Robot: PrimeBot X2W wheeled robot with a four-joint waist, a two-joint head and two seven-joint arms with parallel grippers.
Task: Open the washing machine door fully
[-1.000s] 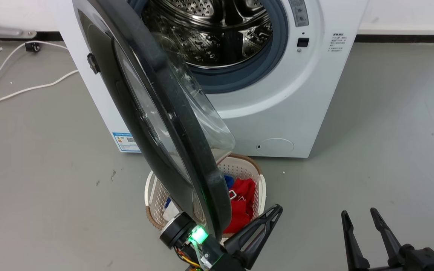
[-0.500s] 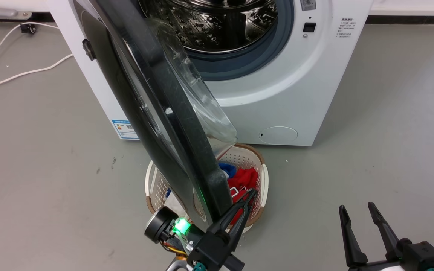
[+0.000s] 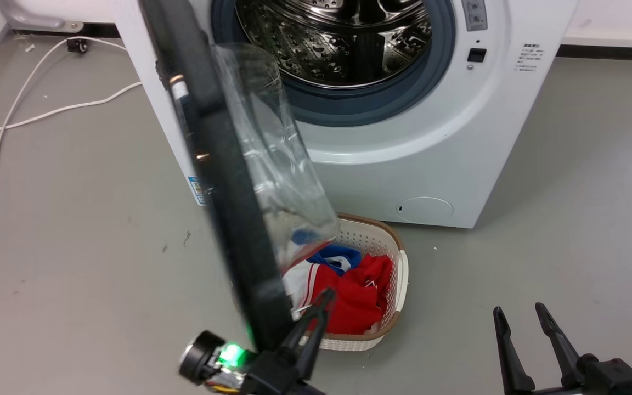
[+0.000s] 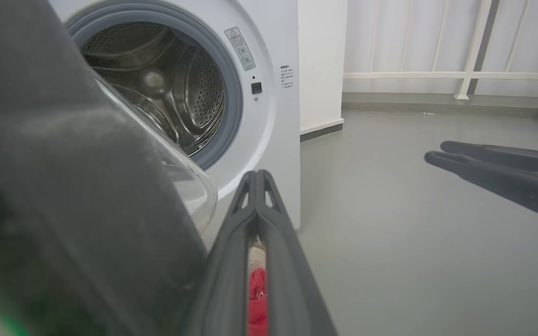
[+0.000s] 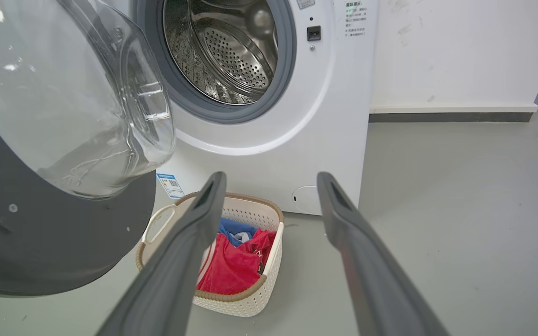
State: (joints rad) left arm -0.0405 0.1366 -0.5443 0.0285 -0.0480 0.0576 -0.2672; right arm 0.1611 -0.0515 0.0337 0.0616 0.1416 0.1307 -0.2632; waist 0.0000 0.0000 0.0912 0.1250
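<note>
The washing machine door (image 3: 227,181) stands roughly half open over a laundry basket (image 3: 401,274). We find the left pincer (image 3: 324,299) closed, empty, just at its inner rim; the right pincer (image 3: 519,309) spread, idle. Risk: the left slipping off the smooth rim mid-push.

Glossy black round washing machine door (image 3: 223,181) w/ bulging clear glass bowl stands swung out, seen edge-on, in front of white boxy front-loading washing machine (image 3: 458,137); perforated steel drum (image 3: 343,38) exposed; cream perforated plastic basket (image 3: 402,274) w/ red, blue & white clothes on grey floor below; left gripper (image 3: 326,297), fingers together, just beside door's lower rim; right gripper (image 3: 519,310), fingers apart, lower right, well apart from door.
</note>
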